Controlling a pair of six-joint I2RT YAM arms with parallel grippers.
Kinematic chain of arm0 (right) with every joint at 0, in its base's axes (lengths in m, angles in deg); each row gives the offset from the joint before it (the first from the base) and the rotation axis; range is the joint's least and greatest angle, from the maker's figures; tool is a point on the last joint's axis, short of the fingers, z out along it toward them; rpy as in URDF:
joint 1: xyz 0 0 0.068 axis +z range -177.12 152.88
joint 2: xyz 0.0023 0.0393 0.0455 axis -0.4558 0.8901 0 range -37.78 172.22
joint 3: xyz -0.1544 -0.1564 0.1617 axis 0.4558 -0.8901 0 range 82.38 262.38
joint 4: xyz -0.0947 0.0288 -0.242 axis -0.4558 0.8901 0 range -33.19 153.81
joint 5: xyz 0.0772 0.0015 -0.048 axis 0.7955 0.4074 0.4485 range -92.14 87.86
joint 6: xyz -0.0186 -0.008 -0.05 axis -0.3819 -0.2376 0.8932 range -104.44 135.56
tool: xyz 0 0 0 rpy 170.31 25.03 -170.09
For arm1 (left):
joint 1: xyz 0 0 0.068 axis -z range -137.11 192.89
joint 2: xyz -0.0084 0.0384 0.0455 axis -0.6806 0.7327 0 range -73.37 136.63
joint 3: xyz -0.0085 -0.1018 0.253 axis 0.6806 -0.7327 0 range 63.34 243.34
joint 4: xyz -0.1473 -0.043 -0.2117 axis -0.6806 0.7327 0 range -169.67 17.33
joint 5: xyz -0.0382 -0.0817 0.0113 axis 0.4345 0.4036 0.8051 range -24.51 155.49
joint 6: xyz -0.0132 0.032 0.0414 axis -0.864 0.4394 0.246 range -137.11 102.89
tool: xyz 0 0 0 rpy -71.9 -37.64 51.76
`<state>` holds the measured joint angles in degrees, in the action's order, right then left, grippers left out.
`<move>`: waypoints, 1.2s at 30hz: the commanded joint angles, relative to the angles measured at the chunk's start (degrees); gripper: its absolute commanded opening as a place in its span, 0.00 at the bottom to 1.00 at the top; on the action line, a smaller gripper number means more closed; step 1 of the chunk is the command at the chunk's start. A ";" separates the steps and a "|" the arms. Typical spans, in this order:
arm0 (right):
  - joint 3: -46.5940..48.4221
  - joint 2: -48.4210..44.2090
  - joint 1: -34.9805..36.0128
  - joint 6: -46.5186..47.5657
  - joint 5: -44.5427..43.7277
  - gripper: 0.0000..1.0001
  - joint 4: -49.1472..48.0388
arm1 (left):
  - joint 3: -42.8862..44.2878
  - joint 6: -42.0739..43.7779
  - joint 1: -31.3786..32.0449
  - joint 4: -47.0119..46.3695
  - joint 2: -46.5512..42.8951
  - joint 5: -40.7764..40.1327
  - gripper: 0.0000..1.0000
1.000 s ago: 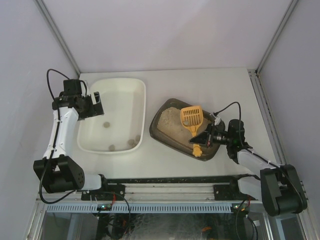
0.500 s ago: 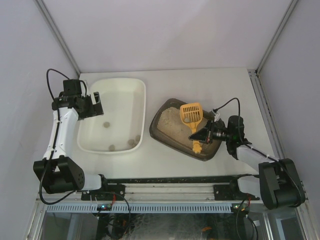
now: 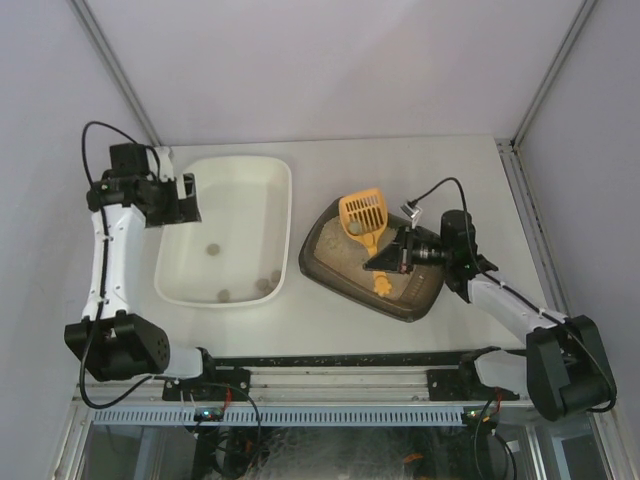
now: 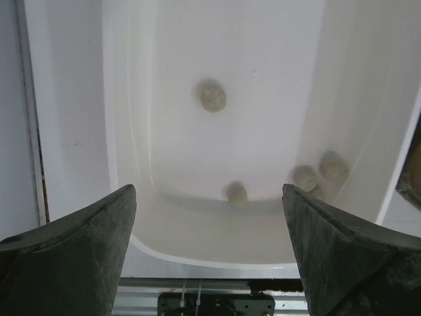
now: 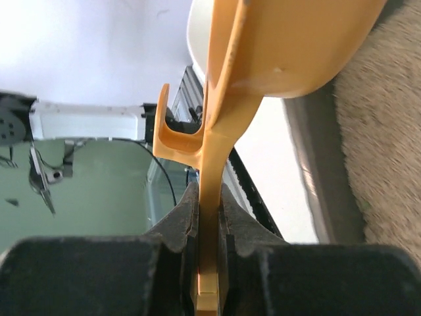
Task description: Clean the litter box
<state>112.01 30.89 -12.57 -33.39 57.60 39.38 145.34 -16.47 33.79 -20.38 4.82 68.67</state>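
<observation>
Your right pincer (image 3: 392, 260) is clamped on the scoop (image 3: 362, 213) by its handle, head ahead of it over the litter box (image 3: 312, 268). Your left pincer (image 3: 186, 200) gapes apart above the tub (image 3: 250, 172).

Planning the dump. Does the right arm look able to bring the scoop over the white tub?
Probably yes. The right gripper is shut on the yellow scoop, nothing stands between litter box and white tub, and the open left gripper hangs at the tub's left edge.
</observation>
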 commanded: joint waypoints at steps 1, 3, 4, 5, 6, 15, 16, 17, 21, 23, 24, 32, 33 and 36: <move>9.11 -0.26 6.37 10.34 -4.09 0.00 11.56 | 13.59 5.85 -5.33 8.05 4.03 9.52 0.95; 13.80 1.48 9.11 14.32 -6.79 0.00 17.33 | 17.62 6.73 -8.07 12.19 7.14 13.38 0.94; 16.67 2.53 10.65 16.64 -8.60 0.00 20.45 | 19.26 7.18 -8.96 13.86 8.29 13.92 0.94; 19.41 3.90 12.56 18.69 -10.93 0.00 23.72 | 20.92 7.48 -9.67 15.28 9.26 14.41 0.94; 22.41 5.63 14.52 21.05 -13.09 0.00 27.31 | 22.44 8.12 -10.40 17.15 10.32 15.64 0.92; 54.29 27.87 36.30 35.47 -39.37 0.00 54.15 | 28.36 7.90 -19.10 21.65 12.64 26.65 0.88; 57.06 30.23 37.90 36.38 -42.10 0.00 56.47 | 29.51 7.40 -20.72 22.23 13.26 29.70 0.88; 59.46 32.01 39.55 37.24 -44.80 0.00 57.95 | 30.32 7.13 -21.96 22.35 13.64 31.69 0.89; 68.37 38.48 46.32 41.34 -58.53 0.00 65.10 | 32.15 7.50 -22.70 22.35 14.11 29.34 0.89; 72.49 41.67 49.66 43.54 -67.18 0.00 68.26 | 31.96 7.76 -22.83 22.17 14.06 27.89 0.89; 74.51 43.29 51.14 44.45 -71.02 0.00 69.88 | 31.72 7.70 -22.94 21.92 13.97 27.29 0.89; 80.21 51.09 60.04 50.49 -96.04 0.00 72.45 | 31.70 8.60 -24.47 21.90 14.23 28.79 0.88; 80.26 51.44 60.74 51.17 -97.75 0.00 72.30 | 31.61 9.01 -24.47 21.95 14.12 28.73 0.89; 80.59 52.01 61.38 52.27 -100.85 0.00 72.12 | 31.64 9.86 -24.42 22.11 13.48 28.28 0.88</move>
<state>189.80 83.23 47.95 15.14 -31.64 111.20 174.47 -8.86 9.70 1.48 19.32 95.71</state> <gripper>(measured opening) 0.068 0.885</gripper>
